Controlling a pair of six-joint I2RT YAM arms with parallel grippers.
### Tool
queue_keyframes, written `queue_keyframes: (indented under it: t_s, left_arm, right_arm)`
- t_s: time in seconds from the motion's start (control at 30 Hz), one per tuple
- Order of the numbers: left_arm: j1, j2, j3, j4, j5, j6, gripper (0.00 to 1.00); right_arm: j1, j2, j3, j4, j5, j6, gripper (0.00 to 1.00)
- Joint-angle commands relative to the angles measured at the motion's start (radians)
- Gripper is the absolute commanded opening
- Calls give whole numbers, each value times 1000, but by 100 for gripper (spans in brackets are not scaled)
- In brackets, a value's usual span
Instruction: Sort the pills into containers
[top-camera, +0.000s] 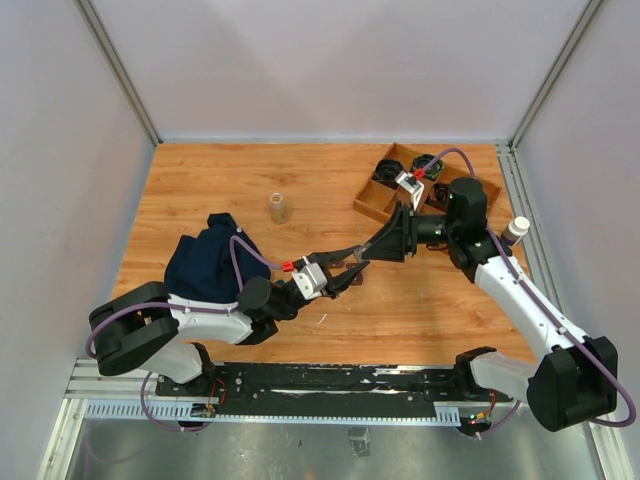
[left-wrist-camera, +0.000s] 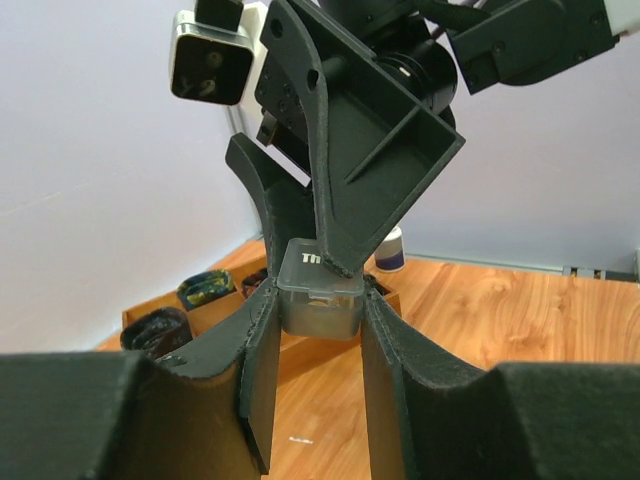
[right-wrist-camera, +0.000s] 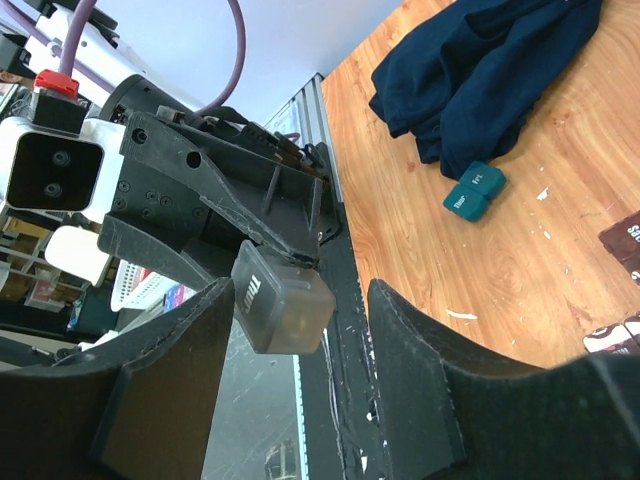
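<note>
Where the two claws meet over the table (top-camera: 200, 180), the left claw (top-camera: 350, 270) grips a small grey box (left-wrist-camera: 318, 300) by its sides and holds it off the wood with its lid shut. It is cloudy plastic with rounded corners and pale letters on the lid, partly covered, and I cannot tell what is inside. The right claw (right-wrist-camera: 305, 305) stands open around the same box: one finger (left-wrist-camera: 335, 180) has its tip on the lid edge, and there is a gap on the other side. On the wood under the claws lie two brown boxes (right-wrist-camera: 622, 240), dark with white marks on top. The claws hide most of them from above, and their contents do not show. Two teal boxes (right-wrist-camera: 473, 190) sit touching side by side, lids shut, just beside a heaped navy cloth (top-camera: 205, 262) that lies against the left arm. Farther back a small jar (top-camera: 280, 207) stands alone. At the far right is a wooden tray (top-camera: 378, 203) with black cables (left-wrist-camera: 160, 330) in its compartments, and a white bottle (top-camera: 517, 228) stands near it.
</note>
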Motion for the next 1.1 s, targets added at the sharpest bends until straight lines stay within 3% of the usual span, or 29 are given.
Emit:
queue_keyframes:
  t_s: [0.0,0.3,0.57,0.7,1.07]
  left_arm:
    - [5,-13,30,-35,3,52,6]
    - [6,-20,29,-53,9,75,7]
    - [10,-38,21,-64,6,73,10]
    - [11,-41,23,-71,4,71,13]
    - [13,-53,14,-74,14,87,11]
  right_arm:
    - [20,12,38,-51,14,-30,55]
    - [36,27,28,-46,-1,-10,48]
    - [37,26,19,-31,-21,-4,32]
    - [38,27,17,-29,-28,-2,29]
    - [49,35,10,-31,-36,1,44]
